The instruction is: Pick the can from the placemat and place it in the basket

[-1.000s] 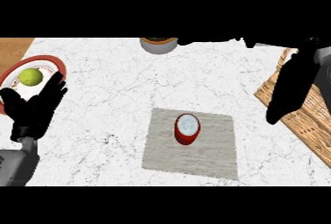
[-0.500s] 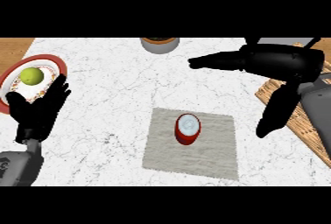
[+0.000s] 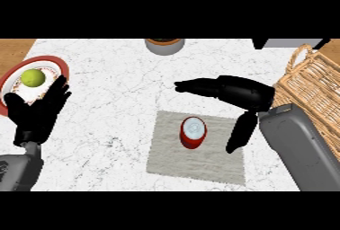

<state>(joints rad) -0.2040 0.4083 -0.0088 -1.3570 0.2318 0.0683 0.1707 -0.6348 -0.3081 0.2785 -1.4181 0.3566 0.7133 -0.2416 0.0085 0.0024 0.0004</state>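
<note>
A red can [image 3: 192,133] with a pale top stands upright on the grey placemat [image 3: 197,157] in the middle of the counter. My right hand [image 3: 240,93] hovers just right of and above the can, open, fingers stretched left and the thumb hanging down beside the can without touching it. The wicker basket [image 3: 310,90] sits at the right edge, partly behind my right forearm. My left hand [image 3: 38,112] rests open at the left, fingers up, nothing in it.
A red-rimmed plate [image 3: 56,67] with a green fruit [image 3: 33,77] lies at the far left, just above my left hand. A grey cup [image 3: 164,45] stands at the back edge. Wooden surface shows at the back left corner.
My right hand has come down and leftward from the back right toward the can, uncovering the basket. The left hand has shifted slightly. The can has not moved.
</note>
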